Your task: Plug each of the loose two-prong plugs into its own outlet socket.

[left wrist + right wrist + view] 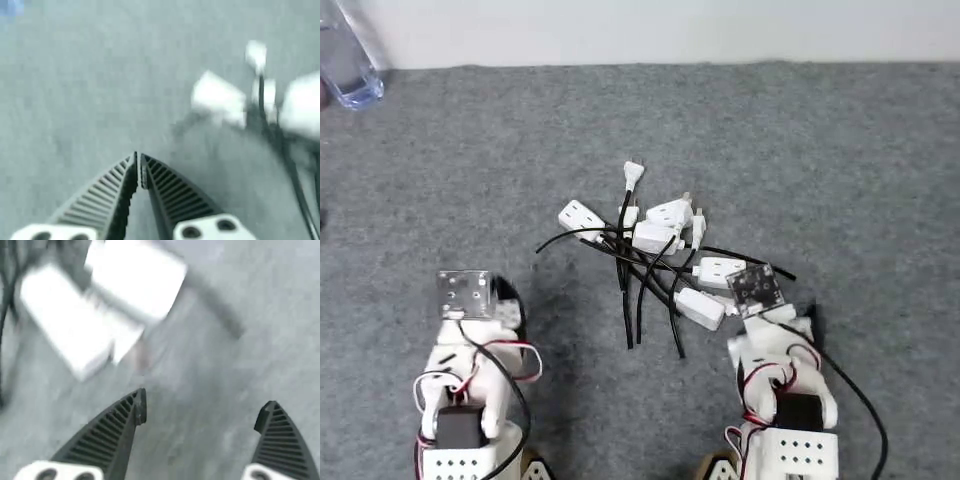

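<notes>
Soft, even light leaves faint shadows beside the black cords (624, 305) on the grey carpet (820, 150).

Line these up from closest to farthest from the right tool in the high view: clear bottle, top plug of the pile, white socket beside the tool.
1. White socket, right beside the right tool.
2. Top plug, at the pile's far end.
3. Clear bottle, in the far left corner.

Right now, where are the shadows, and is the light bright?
High view: the light is even, and the pile of plugs casts only faint shadows on the grey mat. Left wrist view: a dim patch lies next to the white socket. Right wrist view: a soft shadow sits beside the white blocks, ahead of the open right end effector.
</notes>
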{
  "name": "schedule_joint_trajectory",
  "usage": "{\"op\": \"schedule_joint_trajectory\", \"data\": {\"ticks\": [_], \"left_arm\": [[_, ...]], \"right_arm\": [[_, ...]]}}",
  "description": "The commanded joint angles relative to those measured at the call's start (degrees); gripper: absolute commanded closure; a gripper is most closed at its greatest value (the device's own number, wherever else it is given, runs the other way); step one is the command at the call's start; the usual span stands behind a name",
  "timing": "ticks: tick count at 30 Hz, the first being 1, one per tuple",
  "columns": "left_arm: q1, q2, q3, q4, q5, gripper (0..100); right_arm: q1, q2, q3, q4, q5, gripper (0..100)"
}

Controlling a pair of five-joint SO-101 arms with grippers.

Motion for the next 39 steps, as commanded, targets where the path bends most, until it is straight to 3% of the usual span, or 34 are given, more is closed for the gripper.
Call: {"op": "schedule_joint_trajectory", "data": {"ticks": [1, 15, 21, 27, 34, 39], "left_arm": [[-0.88, -0.88, -3.38, -12.31, -0.09, 99], [-2.37, -0.88, -14.29, -10.46, -0.53, 99], [-2.11, -0.88, -15.25, -6.77, -0.7, 98], [-2.11, -0.88, -14.9, 1.23, -9.58, 84], [-2.37, -0.88, -8.75, 1.76, -10.02, 78], [-8.62, -0.7, -16.13, -2.9, -11.08, 78]], "right_arm": [[0.31, -0.22, -2.64, -10.51, 0.53, 64.8], [3.38, -0.22, -2.64, -14.55, 0.26, 64.7], [6.02, -0.22, -3.25, -21.85, 0.26, 64.7], [6.02, -0.22, -3.16, -22.81, 0.53, 64.7], [5.05, -0.22, 1.05, -22.46, 3.96, 64.5], [7.87, -0.22, -9.14, -17.27, -7.82, 64.6]]}}
